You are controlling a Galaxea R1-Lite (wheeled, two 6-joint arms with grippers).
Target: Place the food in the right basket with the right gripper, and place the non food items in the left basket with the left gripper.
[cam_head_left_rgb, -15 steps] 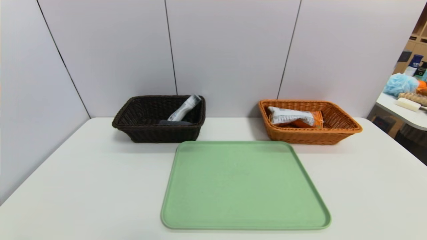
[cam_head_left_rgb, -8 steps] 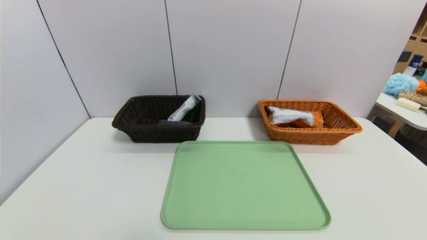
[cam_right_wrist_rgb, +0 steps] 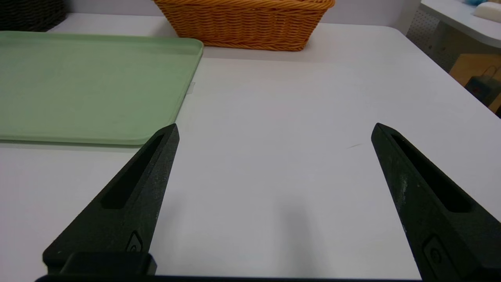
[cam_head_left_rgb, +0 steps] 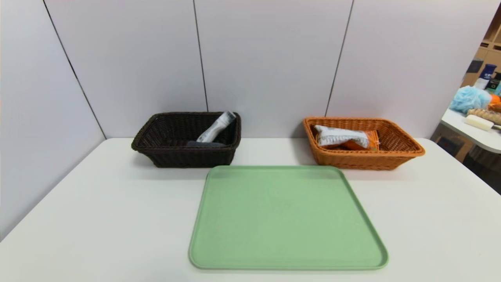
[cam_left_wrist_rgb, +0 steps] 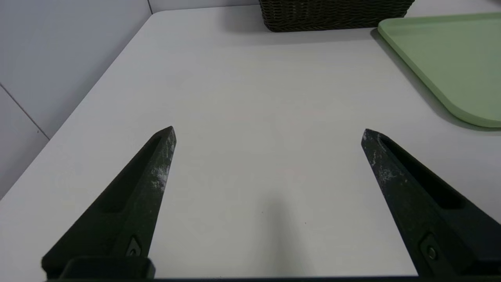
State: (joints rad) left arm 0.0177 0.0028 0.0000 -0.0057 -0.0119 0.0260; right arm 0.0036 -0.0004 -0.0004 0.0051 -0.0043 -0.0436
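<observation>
An orange snack packet (cam_head_left_rgb: 346,140) and a white packet lie inside the right basket (cam_head_left_rgb: 399,153), of orange-brown wicker, at the back right. In the left basket (cam_head_left_rgb: 156,154), of dark brown wicker, a translucent white tube (cam_head_left_rgb: 216,127) leans against the wall and a dark grey cloth roll (cam_head_left_rgb: 205,144) lies at the bottom. Neither arm shows in the head view. My left gripper (cam_left_wrist_rgb: 268,131) hangs open over bare table near the front left, nothing between its fingers. My right gripper (cam_right_wrist_rgb: 275,127) is open over bare table at the front right, also holding nothing.
A light green tray (cam_head_left_rgb: 287,219) lies in the middle of the white table (cam_head_left_rgb: 98,219), in front of both baskets, with nothing on it. Grey wall panels close the back and left. A side table (cam_head_left_rgb: 475,135) with toiletries stands off to the right.
</observation>
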